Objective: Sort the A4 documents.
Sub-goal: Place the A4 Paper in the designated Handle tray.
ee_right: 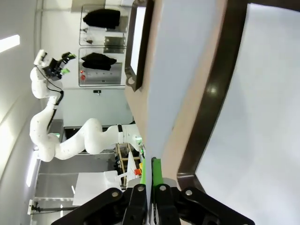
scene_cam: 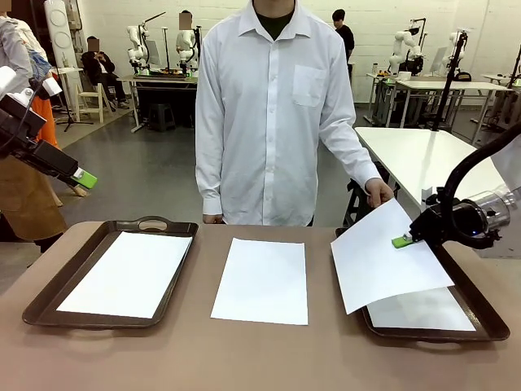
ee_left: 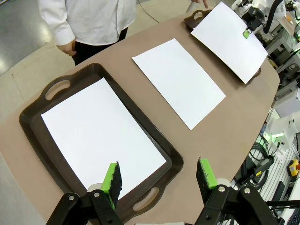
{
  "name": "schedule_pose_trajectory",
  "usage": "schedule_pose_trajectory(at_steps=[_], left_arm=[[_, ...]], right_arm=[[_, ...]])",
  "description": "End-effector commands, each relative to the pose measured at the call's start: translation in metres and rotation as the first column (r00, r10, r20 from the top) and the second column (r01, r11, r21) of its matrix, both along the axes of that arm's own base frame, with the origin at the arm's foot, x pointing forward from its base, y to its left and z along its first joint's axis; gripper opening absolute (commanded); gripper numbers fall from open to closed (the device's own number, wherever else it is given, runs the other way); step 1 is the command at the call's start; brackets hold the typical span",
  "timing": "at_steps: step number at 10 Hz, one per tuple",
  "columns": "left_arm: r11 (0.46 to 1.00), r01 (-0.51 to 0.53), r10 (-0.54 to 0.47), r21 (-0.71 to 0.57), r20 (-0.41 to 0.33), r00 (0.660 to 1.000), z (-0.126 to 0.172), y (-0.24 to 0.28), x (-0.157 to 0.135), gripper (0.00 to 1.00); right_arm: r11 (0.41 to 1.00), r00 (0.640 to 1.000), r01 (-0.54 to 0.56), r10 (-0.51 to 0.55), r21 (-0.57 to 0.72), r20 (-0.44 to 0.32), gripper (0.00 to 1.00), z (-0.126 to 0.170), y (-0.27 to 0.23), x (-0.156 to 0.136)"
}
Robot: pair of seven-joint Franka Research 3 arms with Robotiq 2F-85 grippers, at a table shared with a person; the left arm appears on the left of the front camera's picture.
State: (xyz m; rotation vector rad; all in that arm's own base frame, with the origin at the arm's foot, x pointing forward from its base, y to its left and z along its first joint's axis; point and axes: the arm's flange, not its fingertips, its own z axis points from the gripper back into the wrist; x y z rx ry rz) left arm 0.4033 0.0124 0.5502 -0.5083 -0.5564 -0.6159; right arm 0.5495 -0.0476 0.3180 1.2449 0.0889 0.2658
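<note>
Several A4 documents are in sight. One sheet (scene_cam: 126,273) lies in the left brown tray (scene_cam: 152,221), another (scene_cam: 262,280) rests flat on the bare table in the middle, and a third (scene_cam: 431,309) lies in the right brown tray (scene_cam: 431,335). A fourth sheet (scene_cam: 378,265) hangs tilted above the right tray. My right gripper (scene_cam: 401,241) is shut on its right edge, and the person's hand (scene_cam: 378,192) is just behind its far corner. In the right wrist view the fingers (ee_right: 151,171) pinch this sheet (ee_right: 187,70) edge-on. My left gripper (ee_left: 159,180) is open, raised above the left tray's near end.
The person in a white shirt (scene_cam: 269,114) stands at the table's far edge, behind the middle sheet. The person's other hand (ee_left: 70,46) rests near the far side of the left tray (ee_left: 56,86). Bare tabletop (scene_cam: 203,350) runs along the near edge.
</note>
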Motion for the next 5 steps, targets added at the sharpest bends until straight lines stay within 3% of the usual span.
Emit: schedule_pose_trajectory(at_steps=[1,5], left_arm=[[1.0,0.012,-0.013,0.012,0.012,1.0,-0.001,0.001,-0.001,0.83],[1.0,0.012,-0.013,0.012,0.012,1.0,-0.001,0.001,-0.001,0.83]], right_arm=[[1.0,1.0,-0.012,0.011,-0.023,-0.026,0.01,0.0,-0.018,0.013],[0.986,0.991,-0.032,0.011,-0.162,-0.133,0.01,-0.014,-0.038,0.02]])
